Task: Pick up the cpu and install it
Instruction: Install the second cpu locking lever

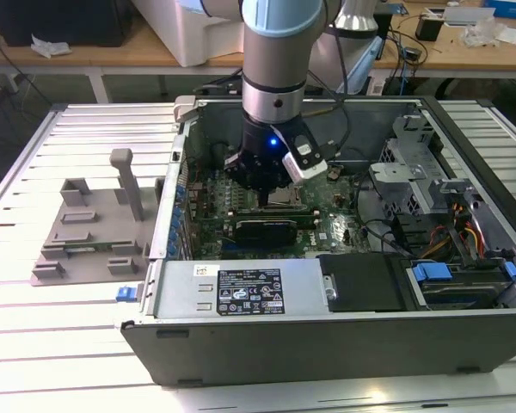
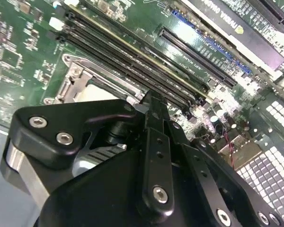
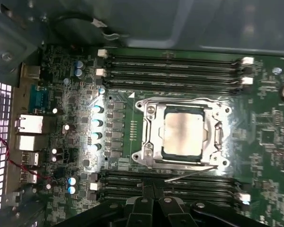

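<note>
CPU, its silver top plate showing, sits flat inside the square metal socket frame on the green motherboard, just ahead of the tool's black fingertips in the first wrist view. One arm reaches straight down from above into the open computer case, its wrist vertical and a small blue light glowing on the side facing the exterior camera. The tool hangs low over the board, close above the socket. In the second wrist view the tool's fingers meet at a single narrow tip, pressed together with nothing between them; that tip stands over the row of memory slots beside the socket. One CPU and one socket frame are visible. Four long memory slots run on the far side of the socket from the tool, and more lie on the near side, partly hidden by the fingers, so their number cannot be told. Five small silver-topped capacitors stand in a line beside the socket. One long black card lies across the board below the tool in the exterior view. The case rests on a slatted metal worktop, with one grey plastic fixture well apart from the tool, toward the exterior view's left.
</note>
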Controlling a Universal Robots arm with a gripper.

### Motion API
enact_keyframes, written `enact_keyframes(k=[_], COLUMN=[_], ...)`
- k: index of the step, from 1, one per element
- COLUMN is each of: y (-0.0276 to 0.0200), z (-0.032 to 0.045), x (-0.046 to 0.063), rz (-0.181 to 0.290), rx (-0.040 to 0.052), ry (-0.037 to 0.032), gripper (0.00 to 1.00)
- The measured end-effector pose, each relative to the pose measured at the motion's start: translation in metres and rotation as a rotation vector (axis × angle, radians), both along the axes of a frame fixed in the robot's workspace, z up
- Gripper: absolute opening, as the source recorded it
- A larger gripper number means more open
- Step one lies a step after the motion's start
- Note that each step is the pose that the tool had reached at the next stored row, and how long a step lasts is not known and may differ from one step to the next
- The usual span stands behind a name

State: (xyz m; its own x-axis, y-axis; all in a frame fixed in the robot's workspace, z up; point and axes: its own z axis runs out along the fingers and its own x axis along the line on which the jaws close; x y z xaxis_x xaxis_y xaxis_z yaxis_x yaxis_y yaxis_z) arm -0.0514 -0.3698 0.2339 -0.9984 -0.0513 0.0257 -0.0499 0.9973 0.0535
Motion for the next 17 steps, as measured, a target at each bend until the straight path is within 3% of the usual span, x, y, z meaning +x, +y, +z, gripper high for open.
enact_keyframes(k=[6, 8, 11, 13, 15, 17], y=[0.0013, 0.0023, 0.0044, 0.0058, 0.0095, 0.0088], z=[-0.0164, -0.0210, -0.0255, -0.0270, -0.0304, -0.0335], x=[-0.006, -0.008, -0.011, -0.011, -0.011, -0.011], rz=[0.025, 0.036, 0.058, 0.066, 0.080, 0.087], rx=[0.0005, 0.0048, 0.0310, 0.0429, 0.0597, 0.0735], ry=[0.0000, 0.0000, -0.0005, -0.0008, -0.0010, -0.0011], gripper=[0.11, 0.11, 0.11, 0.11, 0.11, 0.11])
